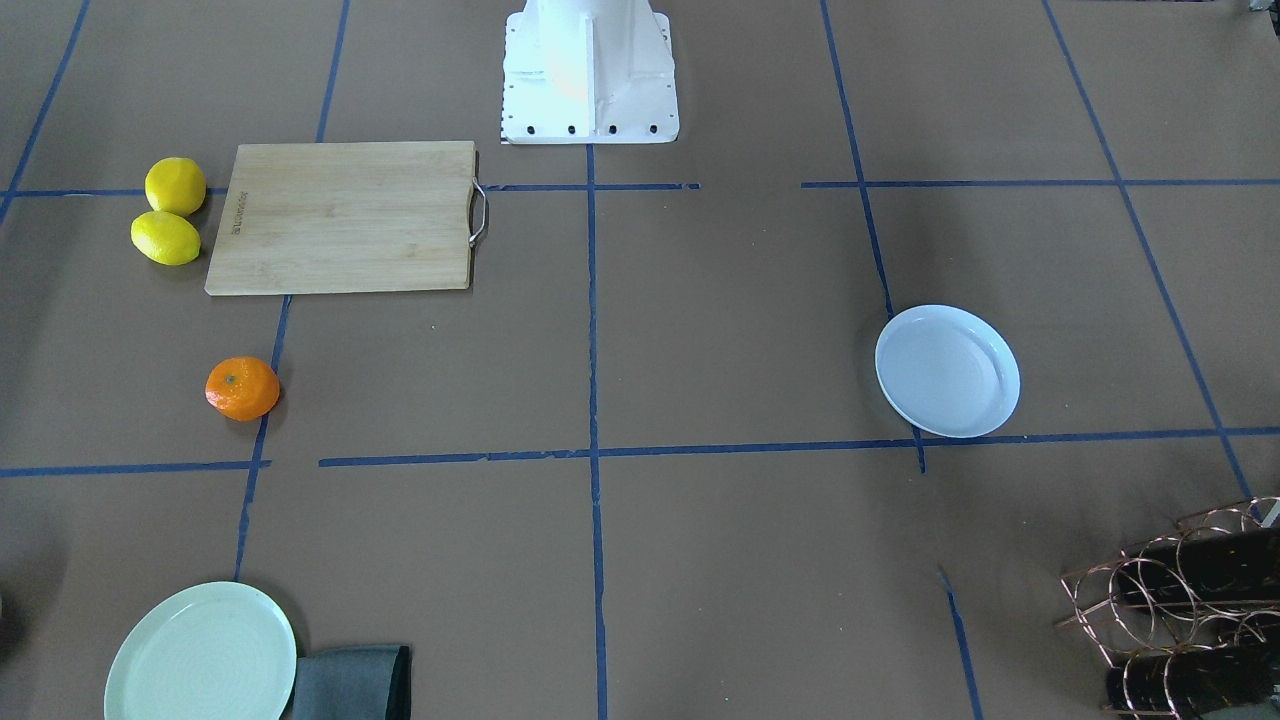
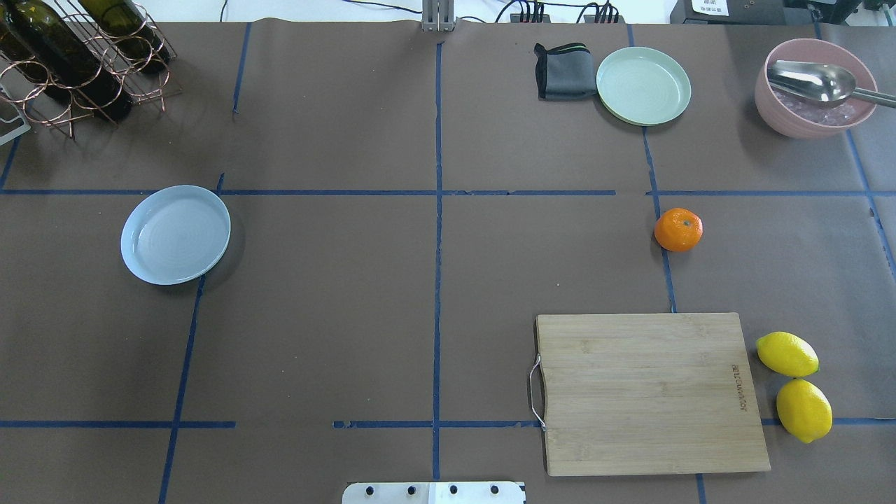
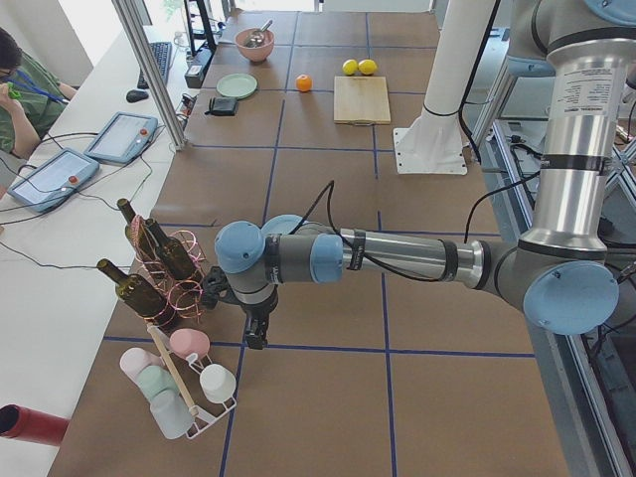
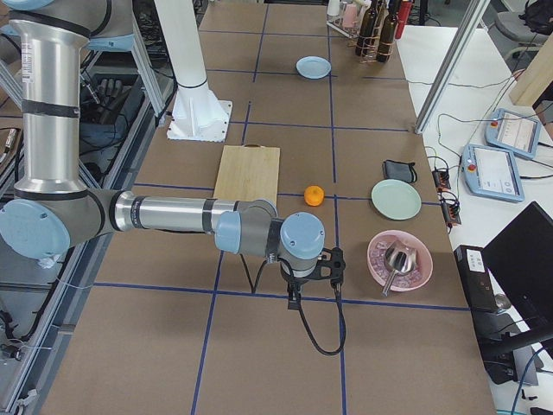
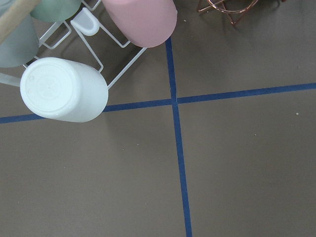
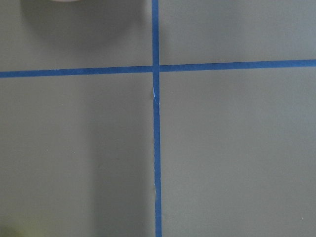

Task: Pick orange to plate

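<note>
Two plates lay bare on the brown table. The plate [image 2: 175,234], pale bluish-white, sat on the robot's left half with nothing in it. The mint-green plate [image 2: 643,85] sat far across on the right, touching a folded grey cloth [image 2: 563,71]. A pink bowl [image 2: 777,115] near the far right corner held a metal spoon [image 2: 812,80] and some pale, glassy bits that could not be made out. The spoon's handle ran off the overhead view's edge. A copper wire rack [image 2: 105,91] in the far left corner carried dark bottles [image 2: 42,49] and was cut by the frame.

The orange [image 2: 678,229] rested on the table on the right half, on a blue tape line between the mint-green plate and a wooden cutting board [image 2: 647,392]. It was well apart from the plate and touched nothing else. Beside the board lay a pair of lemons [image 2: 787,353].

The left gripper [image 3: 255,336] hung over the table near a small rack of upturned cups [image 5: 64,89]. The right gripper [image 4: 293,298] hung high beside the pink bowl. Both showed only in the side views, their jaws wide open and holding nothing. A pale curved edge at the top of the right wrist view was too cropped to identify.
</note>
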